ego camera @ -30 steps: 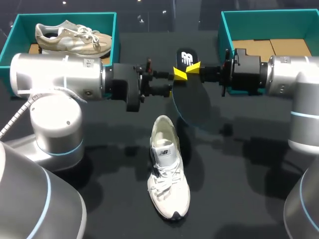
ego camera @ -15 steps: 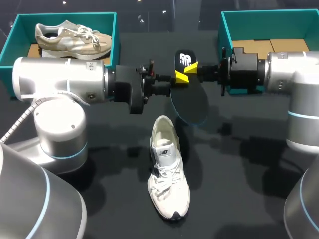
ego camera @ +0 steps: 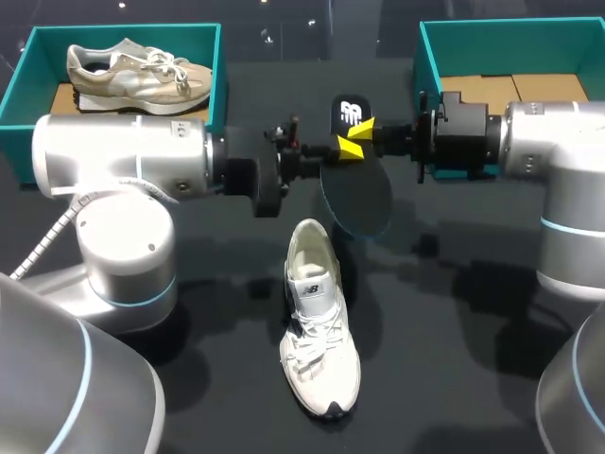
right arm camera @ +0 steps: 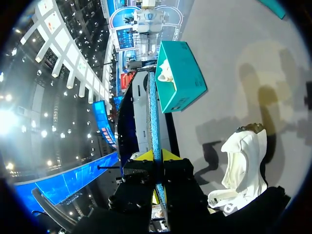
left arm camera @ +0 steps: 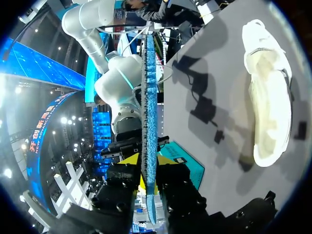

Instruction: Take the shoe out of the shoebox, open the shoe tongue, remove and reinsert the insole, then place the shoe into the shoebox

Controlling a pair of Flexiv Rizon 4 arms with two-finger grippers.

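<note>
Black foam, the insole [ego camera: 359, 189] hung in mid-air between the arms, with the left gripper [left arm camera: 147, 162] and the right gripper [right arm camera: 156, 157] each clamped on its edge from opposite sides. Beneath it, the white shoe [ego camera: 319, 326] lay on the table [ego camera: 454, 359], toe toward the robot.

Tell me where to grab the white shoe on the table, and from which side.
Grip the white shoe at its heel collar, coming from above: it sits upright on its sole, mouth open upward, so the jaws could likely straddle that rim.
</note>
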